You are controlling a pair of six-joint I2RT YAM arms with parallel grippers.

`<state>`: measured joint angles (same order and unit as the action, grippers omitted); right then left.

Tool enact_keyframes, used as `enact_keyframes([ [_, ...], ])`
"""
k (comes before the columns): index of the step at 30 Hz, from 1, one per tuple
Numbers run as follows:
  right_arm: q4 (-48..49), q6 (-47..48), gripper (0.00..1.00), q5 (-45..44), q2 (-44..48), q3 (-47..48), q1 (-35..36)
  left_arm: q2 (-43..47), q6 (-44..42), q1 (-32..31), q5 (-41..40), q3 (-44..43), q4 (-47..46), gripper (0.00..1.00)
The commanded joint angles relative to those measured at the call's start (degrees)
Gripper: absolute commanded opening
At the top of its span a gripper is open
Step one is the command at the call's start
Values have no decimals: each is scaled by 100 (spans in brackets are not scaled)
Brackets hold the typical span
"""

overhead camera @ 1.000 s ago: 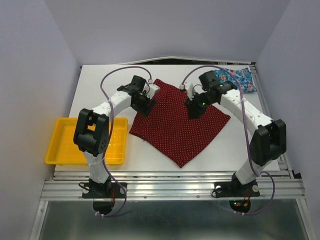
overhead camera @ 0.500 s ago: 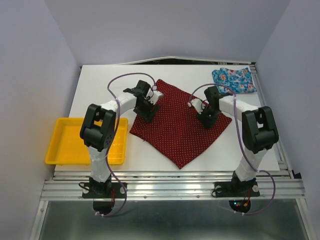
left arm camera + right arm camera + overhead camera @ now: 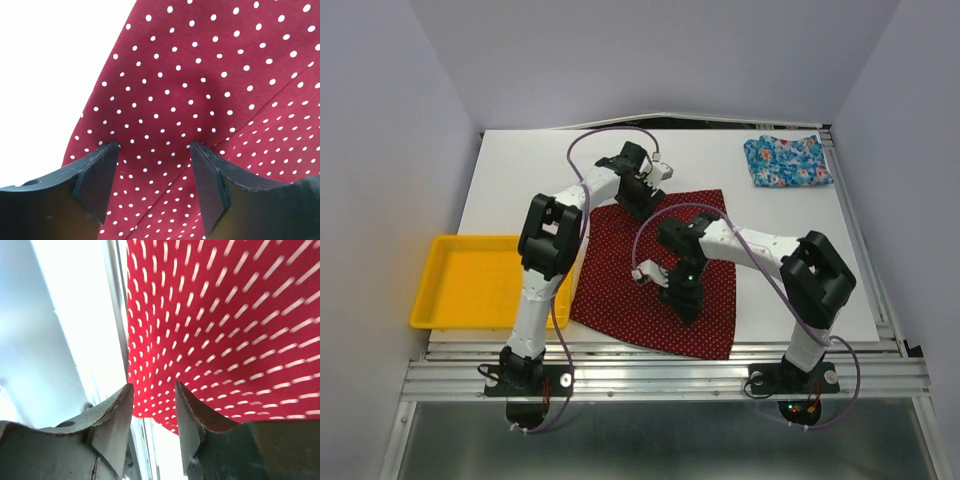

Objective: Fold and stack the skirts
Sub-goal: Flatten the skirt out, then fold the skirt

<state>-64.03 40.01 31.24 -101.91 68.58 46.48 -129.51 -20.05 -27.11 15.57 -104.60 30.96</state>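
The smooth white table [image 3: 520,170] was judged slick: a pull on one edge could drag the cloth whole instead of folding it. The centre of the top view was filled by the dark red skirt [image 3: 615,300], a thin, limp, roughly four-sided sheet with tiny white dots and one faint diagonal line. Its lower edge lay close to the table's near rim, so it could slip off if tugged that way. At centre left sat the yellow tray [image 3: 460,290], rigid, glossy and shallow; whether the red skirt touched it could not be told, since an arm covered that spot. The blue skirt [image 3: 786,162], a soft floral bundle already folded small, was seen at upper right, well apart. The left gripper [image 3: 152,150] was held with its black wedge fingers apart at the red skirt's upper part, nothing pinched; a shallow bite might catch one layer only. The right gripper [image 3: 154,390], grey and scuffed, showed a narrow gap near the skirt's lower edge, nothing visibly caught, though the view was blurred.
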Motion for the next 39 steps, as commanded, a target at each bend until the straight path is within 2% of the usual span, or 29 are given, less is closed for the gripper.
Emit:
enact_keyframes([
  [1, -444, -257, 45, 884, 56, 1051, -165, -189, -245, -215, 525, -307, 472, 72],
  [6, -172, -257, 53, 567, 776, 1561, -1244, 750, -429, -154, 991, 263, 183, 74],
  [7, -67, -283, 54, 541, 804, 1832, -1812, 1109, -473, -102, 1044, 456, 121, 75],
  [8, 73, -327, 57, 488, 804, 1957, -2087, 1260, -491, -66, 1062, 492, 42, 76],
  [9, 519, -484, 57, 392, 752, 2062, -2508, 1384, -578, 21, 1079, 502, 16, 77],
  [11, 1074, -512, 58, -82, 638, 2247, -2775, 1683, -640, 127, 1123, 458, -2, 77],
  [13, 1847, -503, 57, -703, 297, 2318, -2959, 1876, -807, 285, 1062, 414, -37, 78],
  [15, 2331, -319, 55, -909, -38, 2475, -3065, 1912, -886, 391, 957, 309, -108, 80],
  [21, 3044, 41, 56, -743, -1471, 3397, -3662, 1464, -1080, 883, 868, -157, 103, 77],
  [25, 3098, 402, 58, -611, -2104, 3838, -3795, 1271, -1062, 1085, 913, -184, 68, 76],
  [33, 3098, 1070, 61, -778, -2790, 3777, -3848, 928, -1167, 1279, 728, -157, 111, 78],
  [36, 3107, 1193, 59, -778, -2887, 3628, -3848, 744, -1290, 1305, 675, -184, 164, 78],
  [39, 3107, 1290, 54, -760, -2878, 3496, -3848, 515, -1501, 1305, 745, -272, 436, 77],
])
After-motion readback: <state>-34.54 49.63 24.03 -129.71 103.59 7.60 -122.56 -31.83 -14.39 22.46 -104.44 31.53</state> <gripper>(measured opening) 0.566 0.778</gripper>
